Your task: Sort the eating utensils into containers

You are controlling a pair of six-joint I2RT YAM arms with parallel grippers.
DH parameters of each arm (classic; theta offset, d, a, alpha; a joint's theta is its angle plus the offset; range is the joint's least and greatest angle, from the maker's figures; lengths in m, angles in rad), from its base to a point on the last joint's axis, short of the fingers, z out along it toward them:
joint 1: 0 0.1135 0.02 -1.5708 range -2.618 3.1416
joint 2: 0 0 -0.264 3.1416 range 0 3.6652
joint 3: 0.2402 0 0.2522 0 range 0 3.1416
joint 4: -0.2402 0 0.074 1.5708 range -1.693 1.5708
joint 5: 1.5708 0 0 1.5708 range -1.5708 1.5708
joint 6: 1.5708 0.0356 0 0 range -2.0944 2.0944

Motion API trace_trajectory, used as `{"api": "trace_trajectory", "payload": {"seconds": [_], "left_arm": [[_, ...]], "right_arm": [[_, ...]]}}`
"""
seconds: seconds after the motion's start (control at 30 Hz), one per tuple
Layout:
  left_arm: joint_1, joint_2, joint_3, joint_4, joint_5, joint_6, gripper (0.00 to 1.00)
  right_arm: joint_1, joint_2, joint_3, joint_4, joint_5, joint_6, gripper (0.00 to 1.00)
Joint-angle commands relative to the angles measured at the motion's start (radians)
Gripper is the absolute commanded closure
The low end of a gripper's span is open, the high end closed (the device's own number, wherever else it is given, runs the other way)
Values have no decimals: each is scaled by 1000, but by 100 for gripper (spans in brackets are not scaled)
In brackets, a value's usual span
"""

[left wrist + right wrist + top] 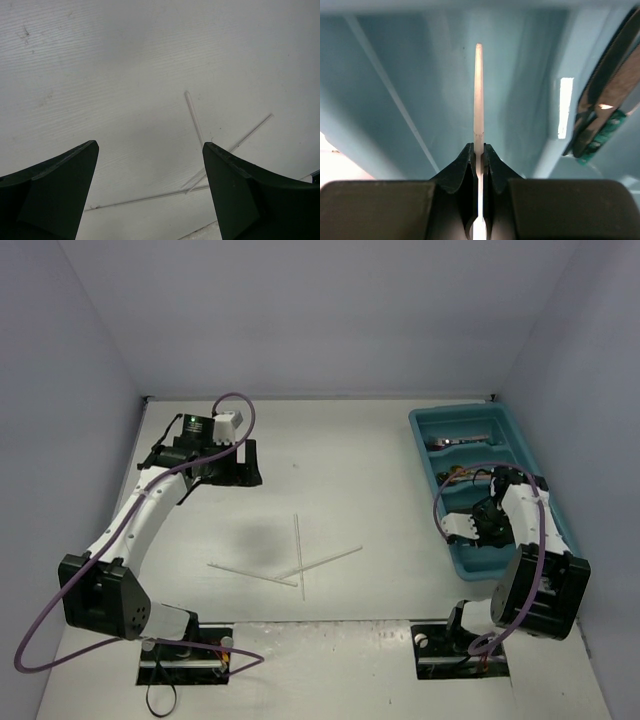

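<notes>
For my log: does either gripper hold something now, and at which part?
Right gripper pinches a white stick partway along it; left gripper holds nothing.

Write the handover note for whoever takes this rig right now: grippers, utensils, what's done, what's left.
Left gripper: open, empty, over the table at its far left.
Right gripper: shut on a white stick, over a compartment of the teal tray.
Done: dark cutlery lies in the neighbouring compartment.
Left: release the held stick into the tray, then fetch the three white sticks lying crossed mid-table.
</notes>
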Motion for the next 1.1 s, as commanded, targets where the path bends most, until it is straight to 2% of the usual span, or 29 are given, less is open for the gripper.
{"api": "trace_trajectory", "payload": {"seconds": [0.0, 0.07, 0.17, 0.23, 0.4, 0.53, 0.6, 0.77, 0.87, 0.93, 1.07], "left_arm": [[-11, -5, 65, 14, -11, 14, 16], [-13, -4, 65, 14, -11, 14, 16], [-15, -6, 67, 14, -9, 20, 16], [-17, -5, 68, 14, -5, 28, 16], [-58, 5, 67, 13, -27, 52, 16], [-161, 18, 39, 17, -103, 55, 17], [-208, 34, 22, 22, -152, 44, 17], [-300, 78, -58, 49, -236, -73, 19], [-337, 104, -94, 76, -178, -22, 22], [-367, 114, -102, 82, -70, 77, 23], [-512, 106, -124, 99, -8, 202, 23]], "right_arm": [[-40, 26, 2, -10, 30, -22, 99], [-45, 29, 2, -4, 36, -25, 92], [-46, 26, -1, 2, 43, -27, 66], [-45, 17, 7, 2, 42, -29, 54], [-38, -7, 75, 1, 14, -20, 52], [-13, 2, 176, 0, -83, 84, 53], [16, 17, 276, 1, -177, 174, 54], [56, 77, 512, 2, -465, 558, 55], [70, 91, 577, 3, -574, 682, 55], [91, 86, 578, 4, -595, 715, 55], [104, 72, 553, 6, -624, 743, 55]]}}
